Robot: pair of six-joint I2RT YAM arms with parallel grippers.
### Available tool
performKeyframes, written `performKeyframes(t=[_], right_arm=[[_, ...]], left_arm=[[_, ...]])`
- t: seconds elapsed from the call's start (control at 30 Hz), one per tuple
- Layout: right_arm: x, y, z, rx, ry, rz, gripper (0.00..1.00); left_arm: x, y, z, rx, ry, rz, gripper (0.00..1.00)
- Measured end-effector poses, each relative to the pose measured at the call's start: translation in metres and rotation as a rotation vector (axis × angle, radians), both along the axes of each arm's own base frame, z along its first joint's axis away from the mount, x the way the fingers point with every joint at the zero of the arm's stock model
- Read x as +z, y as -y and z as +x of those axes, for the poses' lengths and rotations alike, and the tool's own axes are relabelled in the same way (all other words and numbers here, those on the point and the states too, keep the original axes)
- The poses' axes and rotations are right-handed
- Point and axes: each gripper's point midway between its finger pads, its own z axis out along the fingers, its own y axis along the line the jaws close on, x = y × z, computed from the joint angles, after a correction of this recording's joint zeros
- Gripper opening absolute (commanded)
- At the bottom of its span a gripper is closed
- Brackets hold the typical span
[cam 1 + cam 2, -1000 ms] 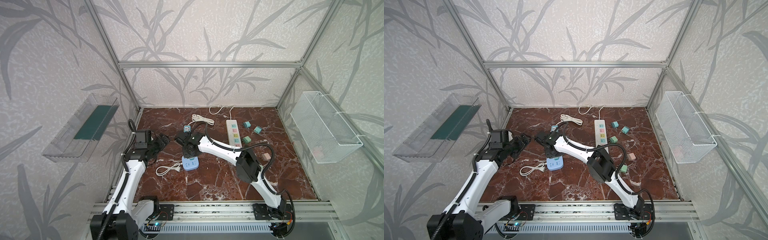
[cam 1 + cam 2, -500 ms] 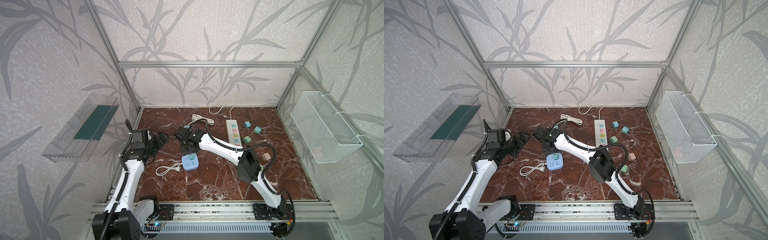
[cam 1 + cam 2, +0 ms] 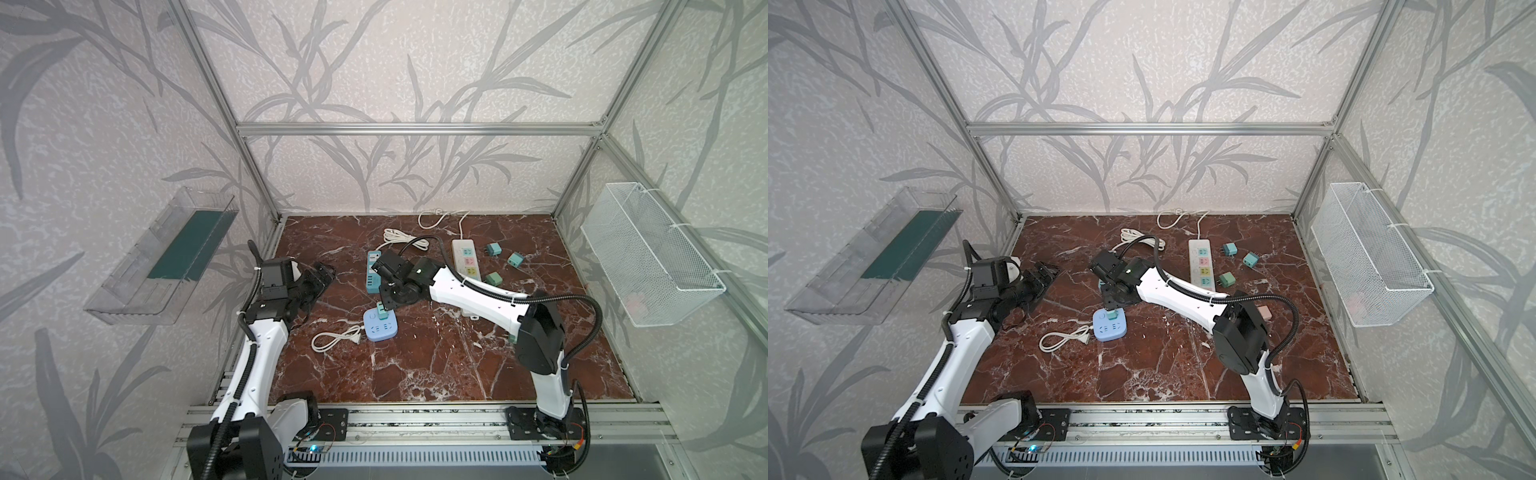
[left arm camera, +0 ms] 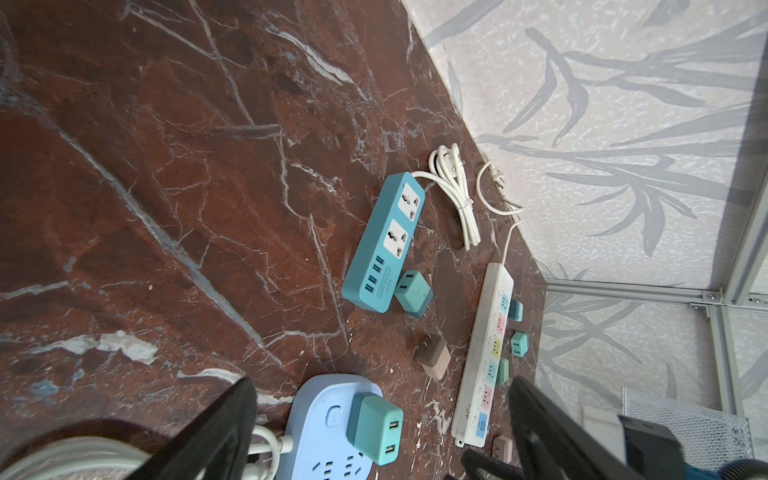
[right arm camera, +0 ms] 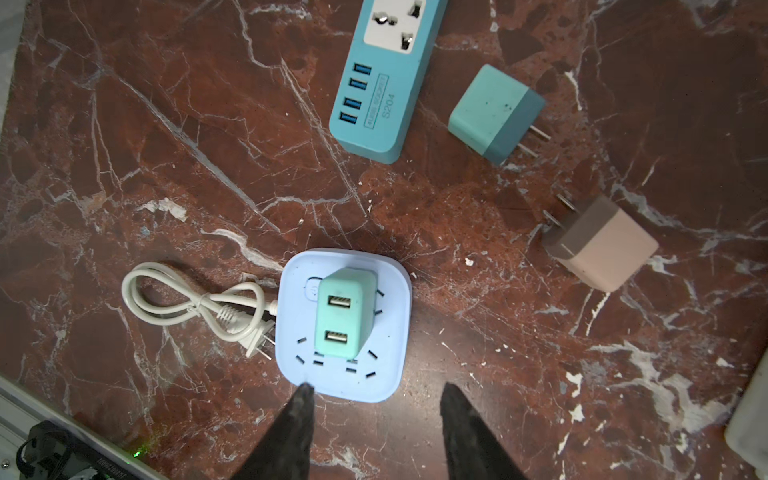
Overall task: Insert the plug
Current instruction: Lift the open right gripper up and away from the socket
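- Mint-green USB plug [image 5: 345, 311]: two ports facing up, seated upright in the pale blue socket block [image 5: 390, 370], prongs hidden inside it. It is left of centre in both top views.
- Red-brown marble tabletop [image 3: 415, 365]: carries every item listed.
- Black-fingered right tool [image 5: 378, 388]: fingers apart with nothing between them, poised over the socket block and clear of the plug.
- Black-fingered left tool [image 4: 380, 380]: fingers spread wide and empty. It is raised at the left edge of the tabletop in both top views, well apart from the plug.
- White cord [image 5: 187, 303]: looped, lying just left of the socket block in both top views.
- Teal power strip [image 5: 386, 83]: flat, above the socket block in both top views, partly behind the right arm.
- Teal adapter [image 5: 494, 114] and pink-brown adapter [image 5: 602, 245]: loose, on their sides, prongs exposed, near the teal strip.
- White power strip [image 3: 467, 257]: upper centre-right in a top view, with three small teal adapters just to its right.
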Motion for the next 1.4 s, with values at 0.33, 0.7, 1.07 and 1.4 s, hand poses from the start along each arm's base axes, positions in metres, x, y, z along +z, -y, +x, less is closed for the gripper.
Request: performKeyframes(t=[0.33,0.7,1.07,1.4], right_arm=[[-0.033,-0.006,0.01,0.033,-0.036,-0.024,0.48],[-0.044,-0.007,0.004,0.045,-0.056,-0.007,0.49],[-0.013,0.045,-0.008,-0.023,-0.027,0.107,0.16],[-0.097,0.056,-0.025,-0.115,-0.207,0.175,0.0]], left_arm=[[-0.002,0.003,0.001,-0.017,0.014,-0.015,0.9],[-0.001,0.004,0.002,-0.021,0.022,-0.017,0.9],[0.002,0.007,0.004,-0.038,0.044,-0.03,0.87],[0.003,0.015,0.006,-0.069,0.07,-0.075,0.83]])
